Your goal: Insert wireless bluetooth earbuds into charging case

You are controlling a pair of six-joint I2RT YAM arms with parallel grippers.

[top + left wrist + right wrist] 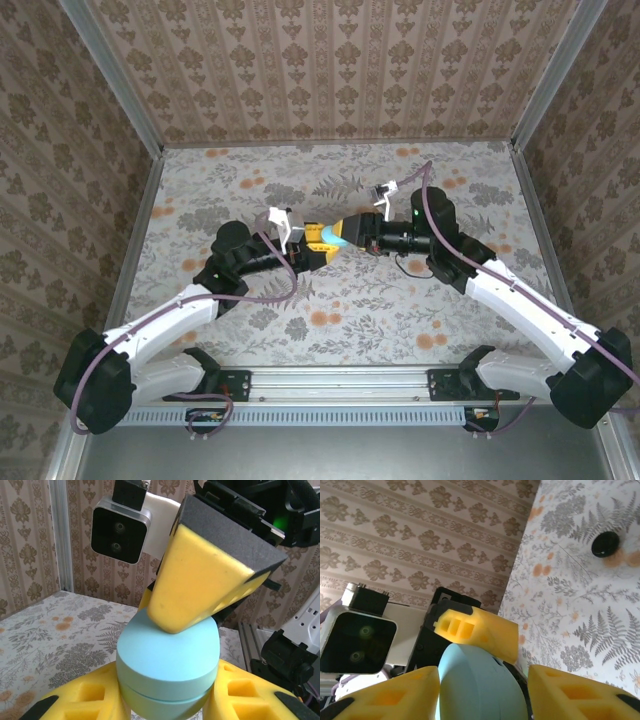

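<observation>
A round teal charging case (pixel 343 236) hangs above the middle of the table, its lid closed along a thin seam. My left gripper (pixel 167 700) is shut on the case (pixel 167 660), one yellow finger on each side. My right gripper (pixel 482 695) comes from the opposite side and is closing across the case (pixel 475 685). One of its fingers (pixel 200 575) presses flat on the lid. In the top view the left gripper (pixel 325 240) and right gripper (pixel 352 232) meet tip to tip. The earbuds are out of view.
A small black round piece (pixel 605 544) lies on the flowered table beyond the right gripper; I cannot tell what it is. Patterned walls and metal posts (pixel 120 85) fence the table on three sides. Both arms cross the near half.
</observation>
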